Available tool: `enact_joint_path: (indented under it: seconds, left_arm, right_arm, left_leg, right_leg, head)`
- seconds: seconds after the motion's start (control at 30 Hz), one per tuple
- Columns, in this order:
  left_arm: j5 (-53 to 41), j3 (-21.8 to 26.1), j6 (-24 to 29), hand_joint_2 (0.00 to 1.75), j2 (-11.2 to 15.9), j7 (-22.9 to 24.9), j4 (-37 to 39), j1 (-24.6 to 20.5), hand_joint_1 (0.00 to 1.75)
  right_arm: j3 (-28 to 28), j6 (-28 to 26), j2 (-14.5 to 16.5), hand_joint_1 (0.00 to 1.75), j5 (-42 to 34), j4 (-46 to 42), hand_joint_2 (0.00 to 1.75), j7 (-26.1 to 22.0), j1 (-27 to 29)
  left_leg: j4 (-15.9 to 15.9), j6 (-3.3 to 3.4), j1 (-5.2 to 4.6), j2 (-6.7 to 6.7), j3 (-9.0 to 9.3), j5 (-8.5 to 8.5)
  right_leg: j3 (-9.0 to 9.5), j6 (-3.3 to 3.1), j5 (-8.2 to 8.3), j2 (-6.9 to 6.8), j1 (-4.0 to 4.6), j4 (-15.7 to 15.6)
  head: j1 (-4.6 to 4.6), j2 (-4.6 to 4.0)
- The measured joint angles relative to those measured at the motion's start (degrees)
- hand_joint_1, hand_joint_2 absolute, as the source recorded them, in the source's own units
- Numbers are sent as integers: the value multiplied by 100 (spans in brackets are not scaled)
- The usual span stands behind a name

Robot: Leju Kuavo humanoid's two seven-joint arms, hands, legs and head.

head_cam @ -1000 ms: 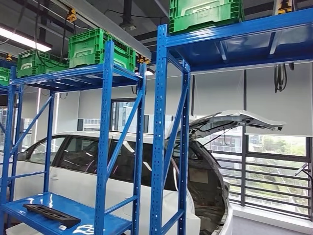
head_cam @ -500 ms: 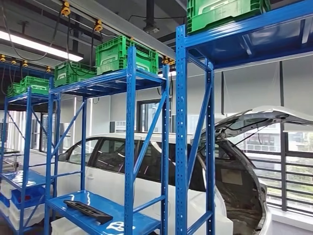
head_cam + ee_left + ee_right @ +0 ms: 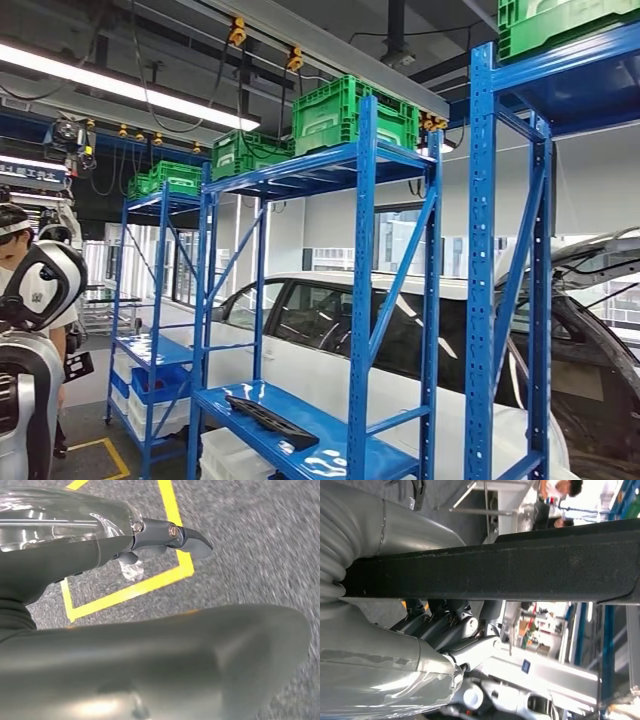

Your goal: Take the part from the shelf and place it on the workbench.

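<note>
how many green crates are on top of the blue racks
5, all on top shelves: two far left, two on the middle rack, one cut off at the top right. More may be hidden.

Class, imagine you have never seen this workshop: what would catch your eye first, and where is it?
Tall blue steel shelving racks fill the head view, with green plastic crates on their top decks. Behind them stands a white car. A long black ribbed part lies on the nearest rack's low shelf, and the right hand grips a long black flat bar.

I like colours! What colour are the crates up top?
Green plastic crates, clearest in the head view.
</note>
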Motion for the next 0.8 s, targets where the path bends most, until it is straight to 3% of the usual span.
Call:
enact_joint_path:
  seconds: [0.07, 0.1, 0.13, 0.17, 0.2, 0.27, 0.33, 0.4, 0.43, 0.47, 0.53, 0.6, 0.63, 0.67, 0.73, 0.77, 0.8]
  left_arm:
    - [0, 13, -1, 175, -1, -5, 0, -24, 0]
    - [0, 19, -4, 175, -2, -7, 0, -29, 0]
    - [-1, 23, -7, 175, -3, -8, 0, -30, 0]
    - [-1, 27, -10, 175, -4, -9, 0, -28, 0]
    - [-1, 30, -16, 175, -5, -15, 0, -26, 0]
    - [-1, 33, -37, 175, -45, -44, 1, -33, 0]
    - [-4, 34, -48, 175, -97, -77, -2, -47, 0]
    - [-18, 35, -49, 175, -142, -93, -3, -32, 0]
    - [-25, 35, -48, 175, -170, -99, -2, -14, 0]
    - [-32, 34, -44, 175, -194, -104, -2, -3, 0]
    - [-50, 35, -27, 175, -221, -110, -2, -17, 0]
    - [-68, 34, -22, 175, -257, -108, -2, -41, 0]
    - [-75, 34, -24, 175, -283, -105, -2, -34, 0]
    - [-81, 34, -26, 175, -303, -103, -2, -19, 0]
    - [-98, 35, -26, 175, -323, -99, -2, 5, 0]
    - [-107, 35, -34, 175, -337, -102, -2, 1, 0]
    - [-116, 35, -43, 175, -347, -109, -5, -7, 0]
  right_arm:
    - [-7, -1, -4, 175, -1, -6, 175, -2, 20]
    - [-8, -2, -7, 175, 0, -5, 175, -2, 39]
    - [-8, -2, -9, 175, 1, -4, 175, -2, 56]
    - [-8, -2, -10, 175, 2, -5, 175, -2, 67]
    - [-8, -2, -11, 175, 5, -8, 175, -2, 69]
    - [-9, -3, -11, 175, 15, -24, 175, 1, 65]
    - [-10, -7, -13, 175, 29, -43, 175, 9, 65]
    - [-10, -12, -5, 175, 39, -66, 175, 16, 64]
    - [-9, -15, 7, 175, 42, -79, 175, 17, 65]
    - [-8, -18, 22, 175, 42, -94, 175, 17, 70]
    - [-5, -27, 40, 175, 45, -108, 175, 21, 95]
    - [-4, -33, 39, 175, 54, -104, 175, 32, 146]
    - [-2, -32, 37, 175, 61, -98, 175, 37, 171]
    - [0, -32, 37, 175, 65, -92, 175, 39, 186]
    - [3, -31, 37, 175, 72, -85, 175, 39, 193]
    - [3, -30, 37, 175, 75, -83, 175, 38, 191]
    - [3, -30, 37, 175, 82, -85, 175, 37, 189]
  left_leg:
    - [0, 40, -10, -125, -22, 19]
    - [0, 53, -21, -198, -28, 26]
    - [0, 63, -36, -272, -31, 32]
    - [1, 72, -54, -348, -30, 39]
    - [0, 79, -74, -424, -26, 45]
    - [-1, 83, -96, -568, -31, 63]
    - [-6, 46, -57, -701, -70, 98]
    - [-32, -24, -14, -821, -110, 144]
    - [-39, -51, -20, -775, -126, 139]
    - [9, -77, -32, -658, -158, 80]
    - [434, -129, -43, -338, -350, -224]
    - [1104, -199, -13, -210, -621, -540]
    - [1297, -234, 9, -183, -684, -587]
    - [1290, -265, 32, -157, -649, -534]
    - [709, -320, 69, -49, -302, -230]
    - [375, -324, 58, 57, -111, -126]
    - [121, -285, 41, 127, 23, -56]
  right_leg:
    - [-329, 10, -386, 244, -14, 770]
    - [-479, 1, -493, 281, -11, 1100]
    - [-550, -21, -488, 300, -5, 1247]
    - [-520, -54, -372, 320, 1, 1169]
    - [-387, -105, -164, 367, 11, 864]
    - [-52, -244, 235, 648, 34, 87]
    - [99, -316, 397, 863, 59, -291]
    - [127, -314, 429, 779, 69, -384]
    - [156, -312, 449, 701, 59, -462]
    - [186, -315, 474, 624, 44, -547]
    - [212, -311, 509, 451, 23, -640]
    - [197, -310, 509, 270, 23, -638]
    - [190, -301, 503, 184, 22, -629]
    - [183, -288, 493, 108, 18, -617]
    - [177, -228, 453, -26, -1, -564]
    - [172, -186, 424, -87, -3, -531]
    - [166, -140, 393, -143, 2, -492]
  head:
    - [0, 0]
    - [0, 0]
    - [0, 0]
    - [0, 0]
    - [0, 0]
    - [3, 0]
    - [9, 1]
    - [10, 1]
    - [11, 0]
    - [13, 0]
    - [17, 0]
    - [19, 0]
    - [19, 0]
    - [19, 0]
    - [19, 0]
    - [19, 0]
    - [18, 0]
